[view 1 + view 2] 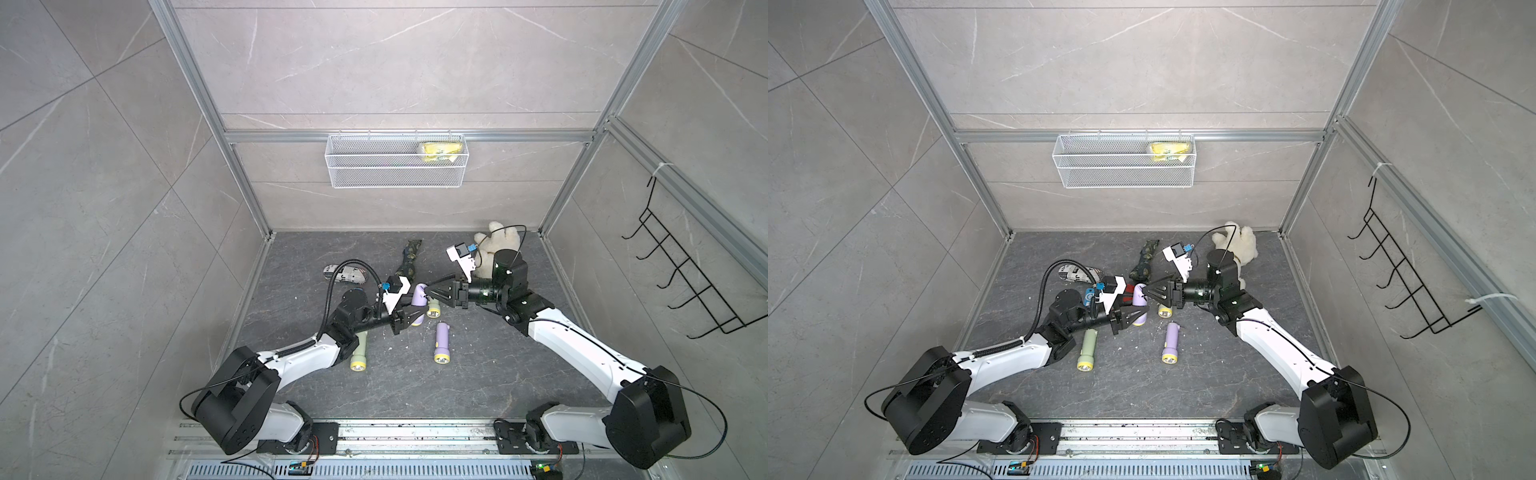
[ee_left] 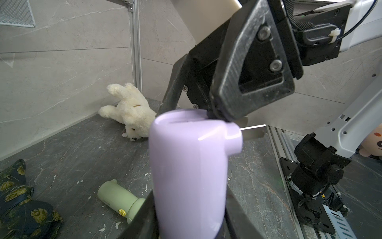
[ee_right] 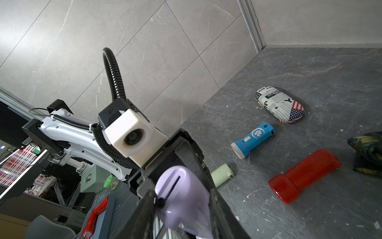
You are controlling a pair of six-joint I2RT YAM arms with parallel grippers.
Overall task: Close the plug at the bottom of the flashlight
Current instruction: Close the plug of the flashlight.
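Flashlight (image 2: 188,165) clamped in left fingers (image 2: 140,219); right fingers (image 2: 227,82) straddle bottom end, grip unclear.

Robotics lab test cell. An aluminium frame (image 1: 291,136) holds grey stone-look wall panels (image 1: 395,62) around a dark surface (image 1: 415,382). A left arm (image 1: 299,361) and a right arm (image 1: 582,349), white and black, are bolted to a metal rail (image 1: 415,434) along the surface's near edge. A white wire basket (image 1: 395,174) hangs on the rear wall, and a black hook rack (image 1: 685,282) on the right wall. Beyond the cell, a wrist view shows a grey chair (image 3: 47,229) and a red-and-white crate (image 3: 18,161).
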